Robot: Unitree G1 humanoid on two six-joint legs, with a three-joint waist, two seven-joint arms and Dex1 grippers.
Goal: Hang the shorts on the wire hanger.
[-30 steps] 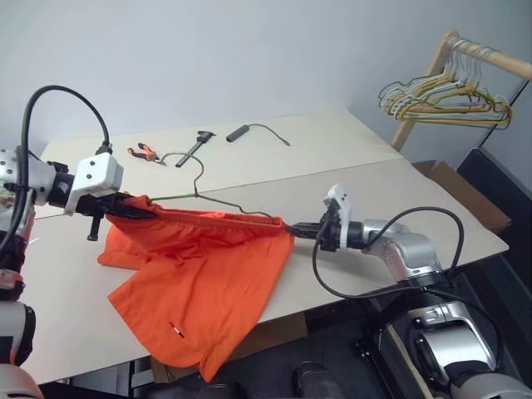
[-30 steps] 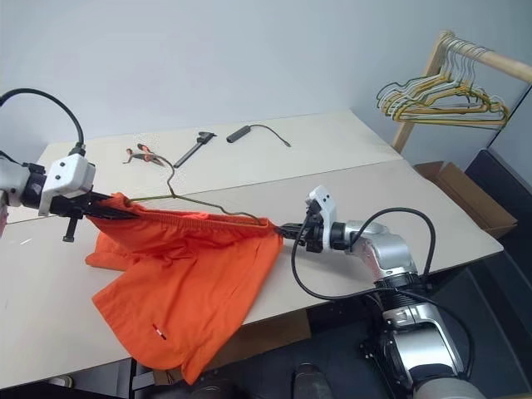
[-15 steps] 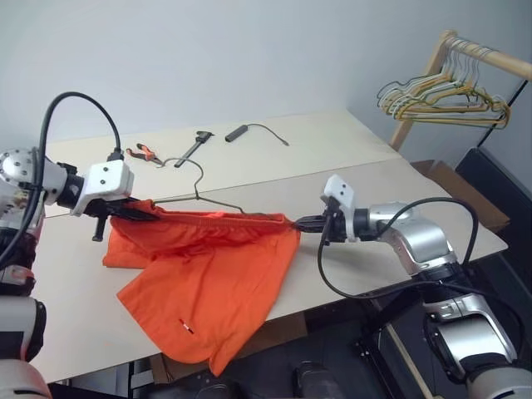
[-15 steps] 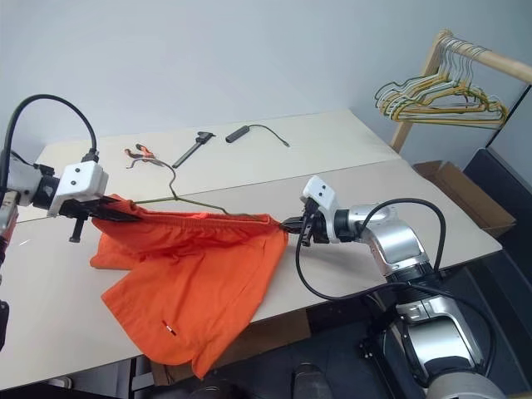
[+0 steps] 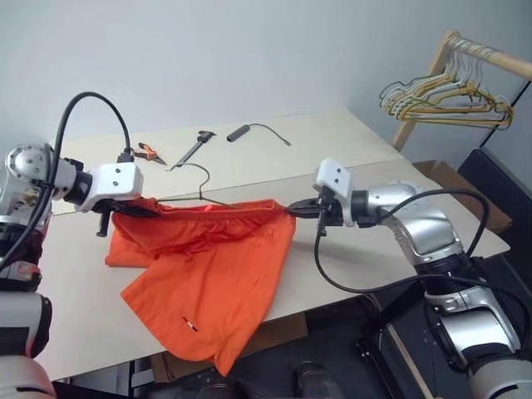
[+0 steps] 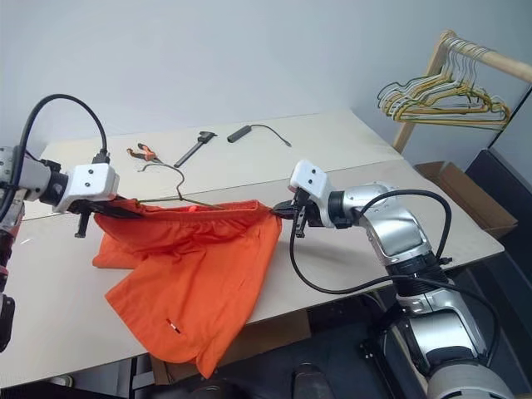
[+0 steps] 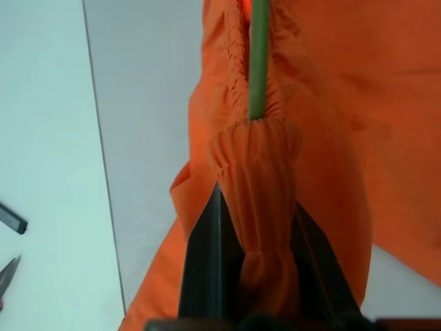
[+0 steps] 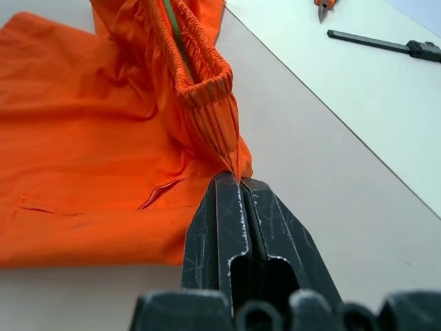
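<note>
The shorts [image 5: 204,274] hang stretched between both arms above the table [image 5: 349,158], their legs drooping onto it. The left claw [image 5: 133,209] pinches one end of the waistband, the right claw [image 5: 293,209] the other, and the wire hanger [image 5: 199,189] runs inside the waistband, its hook poking up

Matt orange cloth shorts [image 5: 208,266], gathered at the waistband; thin dull wire hanger [image 5: 195,179]; smooth matt table [image 5: 349,150].

On my table [image 5: 349,150] lie orange-handled pliers [image 5: 146,152], a black tool [image 5: 193,148] and a black cable [image 5: 249,130]; a hanger bunch [image 5: 445,98] hangs nearby.
</note>
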